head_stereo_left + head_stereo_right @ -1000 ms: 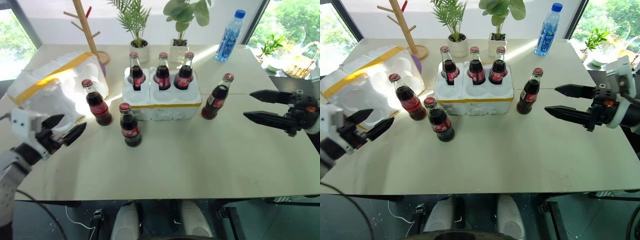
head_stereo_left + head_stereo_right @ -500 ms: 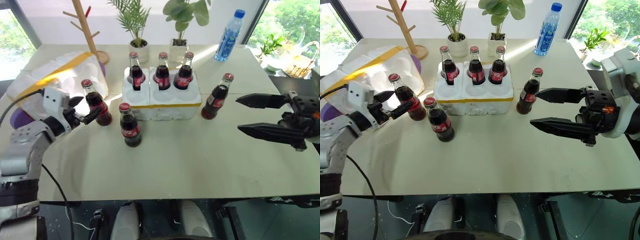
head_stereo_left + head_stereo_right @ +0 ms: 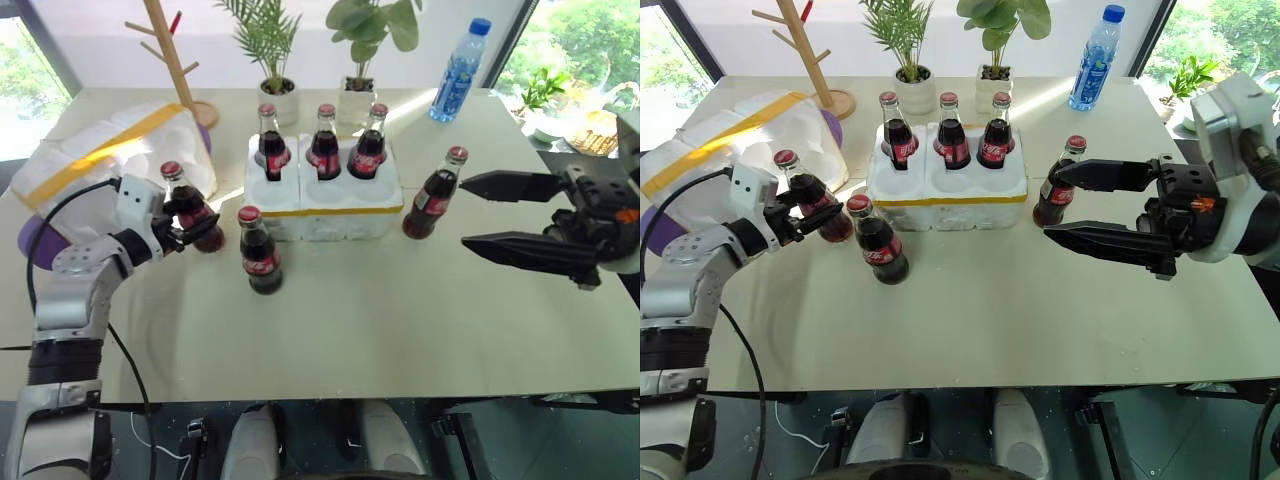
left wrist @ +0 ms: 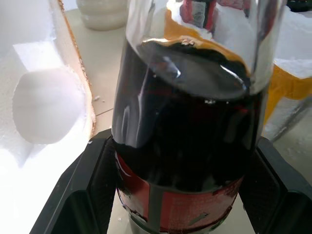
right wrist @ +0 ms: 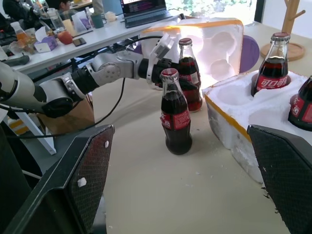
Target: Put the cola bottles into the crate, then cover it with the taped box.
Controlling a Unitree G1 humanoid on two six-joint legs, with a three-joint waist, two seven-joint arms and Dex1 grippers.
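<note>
**Left arm reaches the leftmost cola bottle**

A second ago the left end effector [image 3: 188, 220] hung low near the desk's front-left edge; it has since swung forward and now has its two black fingers either side of the leftmost cola bottle [image 3: 190, 208], close against the glass at the red label. From here I cannot tell whether they truly grip it. The right end effector [image 3: 1065, 205] has drifted leftward, its fingers spread wide and empty, just beside the right-hand bottle [image 3: 1059, 183].

Three bottles [image 3: 324, 143] stand in the back row of the crate [image 3: 325, 205] at the middle of the desk [image 3: 400, 320]; its front holes are unfilled. A fifth bottle [image 3: 259, 250] stands in front of the crate's left corner. The taped box [image 3: 90, 165] lies at the left, hollow side facing the crate.
</note>
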